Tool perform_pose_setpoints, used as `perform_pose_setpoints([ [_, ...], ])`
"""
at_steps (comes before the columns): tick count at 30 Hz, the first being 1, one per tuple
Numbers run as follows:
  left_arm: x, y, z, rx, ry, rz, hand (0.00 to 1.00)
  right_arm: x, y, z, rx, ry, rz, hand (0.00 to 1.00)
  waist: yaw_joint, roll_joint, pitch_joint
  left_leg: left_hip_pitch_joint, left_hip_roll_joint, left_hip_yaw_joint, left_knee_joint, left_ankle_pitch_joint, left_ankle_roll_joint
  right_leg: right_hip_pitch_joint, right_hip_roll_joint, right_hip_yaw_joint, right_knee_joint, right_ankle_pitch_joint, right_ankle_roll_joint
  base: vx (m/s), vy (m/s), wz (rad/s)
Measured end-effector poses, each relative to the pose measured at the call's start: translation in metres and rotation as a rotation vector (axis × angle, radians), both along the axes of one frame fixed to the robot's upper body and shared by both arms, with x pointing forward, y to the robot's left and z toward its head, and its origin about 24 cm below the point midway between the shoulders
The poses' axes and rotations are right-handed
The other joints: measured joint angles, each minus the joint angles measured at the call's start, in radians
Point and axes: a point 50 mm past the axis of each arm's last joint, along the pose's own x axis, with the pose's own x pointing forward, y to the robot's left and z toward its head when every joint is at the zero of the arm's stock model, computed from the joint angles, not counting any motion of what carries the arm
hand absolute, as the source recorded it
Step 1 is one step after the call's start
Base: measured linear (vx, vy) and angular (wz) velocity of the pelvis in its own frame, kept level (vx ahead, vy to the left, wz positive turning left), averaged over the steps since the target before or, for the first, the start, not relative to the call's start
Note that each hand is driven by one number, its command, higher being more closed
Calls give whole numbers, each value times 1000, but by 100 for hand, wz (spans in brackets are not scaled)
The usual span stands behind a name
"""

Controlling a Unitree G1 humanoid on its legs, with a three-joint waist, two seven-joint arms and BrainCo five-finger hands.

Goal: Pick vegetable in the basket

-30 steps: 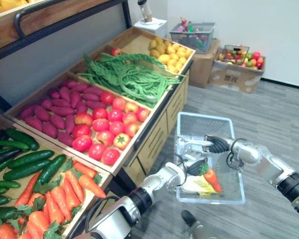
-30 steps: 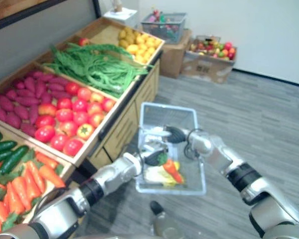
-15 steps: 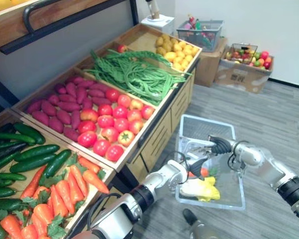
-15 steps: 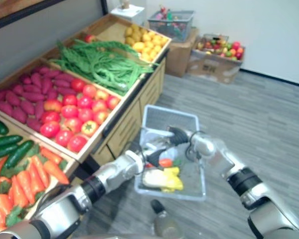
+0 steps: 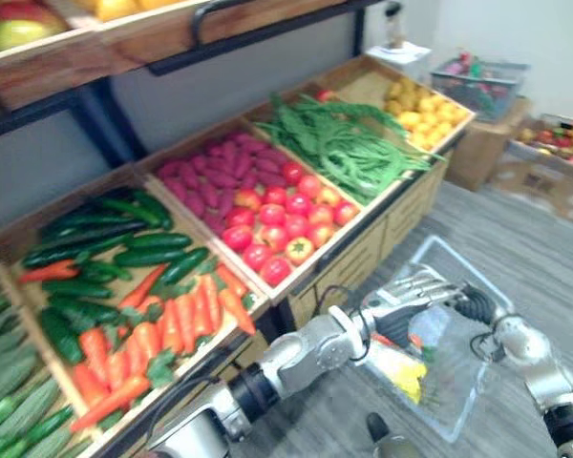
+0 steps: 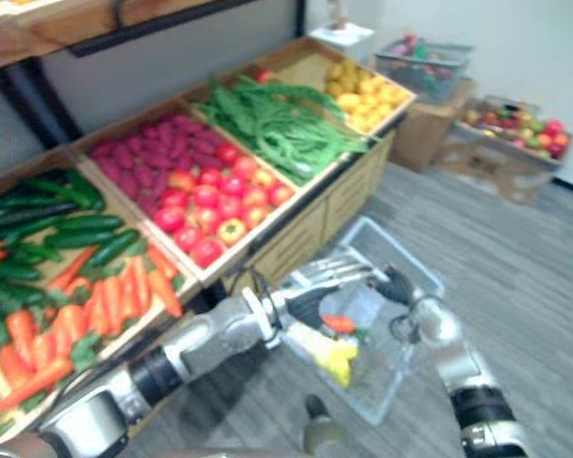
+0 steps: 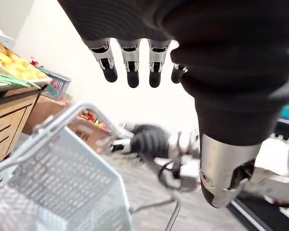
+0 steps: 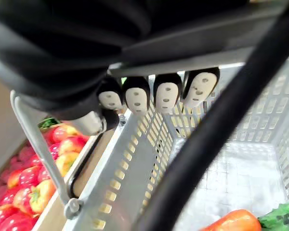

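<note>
The wooden produce stand takes up most of the scene, its bins sloped toward the robot, probably so everything is easy to reach; tomatoes sit beside a bin of loose carrots

Just beside the stand's front hangs the pale slotted basket, carried off the floor by the right hand, likely so that picked produce has a short way to travel

The left hand hovers over the basket's near rim, fingers spread wide and holding nothing, which suggests a drop is done

In the basket lie an orange carrot and, beside it, a yellow leafy vegetable: the task's thing is inside, not in either hand

The eye views give this layout but hide the grips. The left wrist view shows straight fingers and the thumb apart, with nothing between. The right wrist view shows white-padded fingertips curled round the basket's handle, with the carrot on the basket floor beyond
</note>
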Motion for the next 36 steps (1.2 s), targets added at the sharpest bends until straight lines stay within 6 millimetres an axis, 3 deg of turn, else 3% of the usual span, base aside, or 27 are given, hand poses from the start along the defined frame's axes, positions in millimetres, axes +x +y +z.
perform_pose_setpoints([
  [1,-1,2,1,-10,8,-4,0,-2,-3,-3,8,2,-26,100,2,0,0,-5,-1,-11,0,3,2,0,-3,-9,0,0,0,-22,5,93],
  [4,-9,17,9,-61,40,-20,0,-36,-29,-31,76,63,-265,100,29,-7,-5,-50,-31,-110,-28,28,32,29,-38,-93,3,0,0,-49,15,82],
  [6,-15,31,20,-128,44,-5,0,-74,-49,-55,129,118,-473,100,48,-22,-27,-94,-85,-212,-83,51,52,50,-81,-180,8,0,0,-69,29,121],
  [12,-8,67,40,-260,-5,141,0,-132,-45,-100,221,249,-719,100,79,-66,-71,-132,-183,-362,-225,140,79,89,-141,-322,2,1,-1,-33,22,92],
  [15,1,104,51,-352,-68,329,0,-161,-42,-119,253,333,-831,100,80,-78,-102,-155,-243,-441,-338,217,92,92,-157,-383,-14,0,-2,3,-4,83],
  [17,4,139,55,-415,-117,507,0,-186,-43,-131,285,390,-954,100,80,-78,-105,-154,-281,-504,-433,291,95,109,-164,-428,-41,-2,-5,13,-22,74],
  [21,-1,191,42,-483,-108,808,0,-215,-39,-143,338,441,-1105,100,82,-84,-104,-151,-317,-578,-543,374,93,126,-163,-465,-73,-36,-21,-27,-20,55],
  [23,-6,210,26,-481,-61,935,0,-228,-33,-148,371,471,-1166,100,80,-88,-105,-154,-323,-606,-543,382,94,137,-165,-482,-72,-70,-25,-39,-19,35],
  [24,-11,223,5,-457,18,1029,0,-238,-29,-152,379,497,-1195,100,80,-81,-113,-153,-327,-632,-543,384,92,140,-162,-495,-65,-90,-28,-38,-11,26],
  [32,-57,281,-100,-439,374,1586,0,-265,-17,-157,379,548,-1273,100,69,-59,-126,-161,-330,-718,-544,383,93,159,-149,-531,-72,-104,-32,7,2,11],
  [33,-60,283,-105,-433,387,1608,0,-265,-15,-158,379,551,-1270,100,69,-60,-126,-161,-330,-722,-544,383,93,159,-148,-532,-72,-105,-33,42,-5,6],
  [35,-88,301,-143,-365,539,1792,0,-262,-4,-162,376,579,-1236,100,66,-66,-127,-158,-329,-726,-544,383,93,167,-146,-536,-80,-103,-38,56,-7,1],
  [36,-96,303,-152,-349,576,1839,0,-262,-1,-163,376,588,-1225,100,66,-67,-128,-157,-329,-727,-544,383,93,171,-146,-537,-83,-102,-40,71,-6,0],
])
